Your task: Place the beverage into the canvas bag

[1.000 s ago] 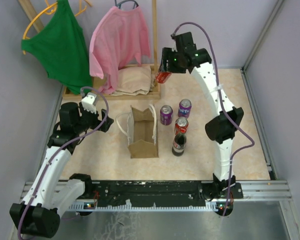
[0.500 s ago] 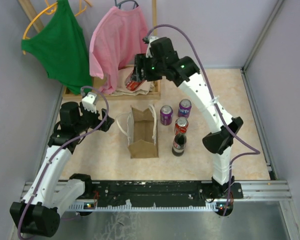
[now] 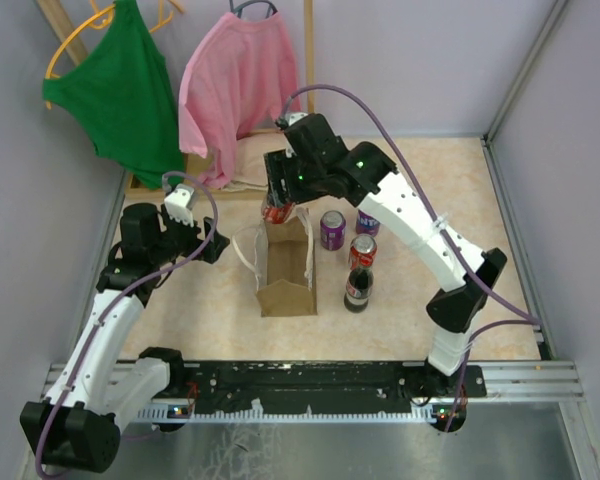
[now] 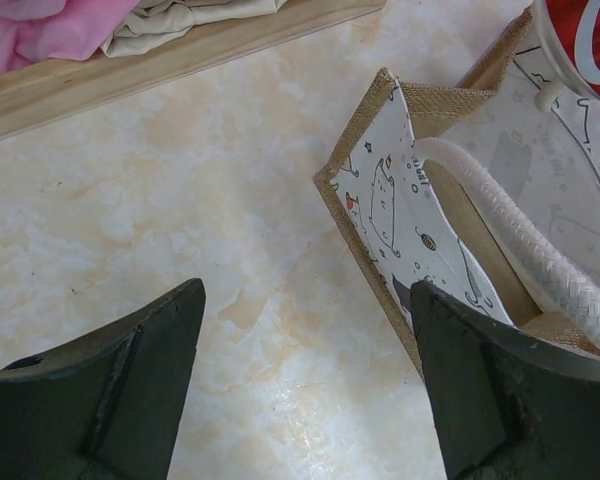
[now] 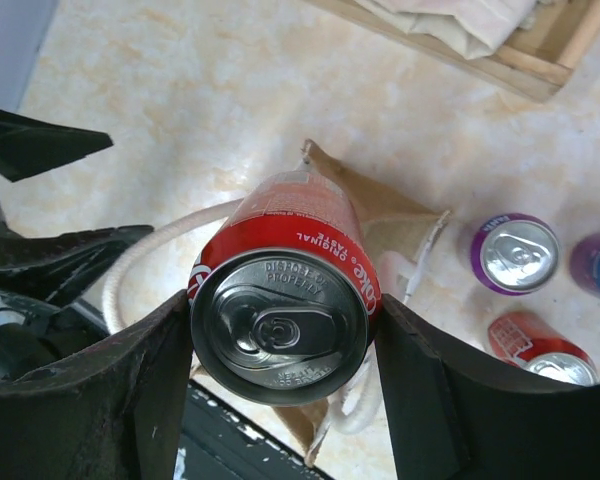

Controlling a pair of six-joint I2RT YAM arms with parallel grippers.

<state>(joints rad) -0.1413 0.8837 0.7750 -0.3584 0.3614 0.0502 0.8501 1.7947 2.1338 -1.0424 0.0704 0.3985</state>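
My right claw (image 3: 278, 205) is closed on the red cola can (image 3: 272, 211), one finger on each side of it. In the right wrist view the can's silver top faces the camera. The can hangs over the far end of the canvas bag (image 3: 286, 272), which stands upright with its mouth open in the middle of the desk (image 3: 500, 250). From the top view I cannot say if the bottom of the can is already inside the mouth or just above it.

My left claw (image 3: 205, 245) is wide open and holds nothing. It is well above the desk, just beside the left side of the bag, near the white handle (image 3: 245, 248) that hangs outward there.

To the right of the bag stand a purple can (image 3: 332, 229), a second purple can (image 3: 368, 222) half hidden by the right arm, a small red can (image 3: 362, 250) and a cola bottle (image 3: 357, 288). Behind the bag, a folded cloth (image 3: 248, 172) lies under a pink shirt (image 3: 235, 85) and a green shirt (image 3: 125, 90).
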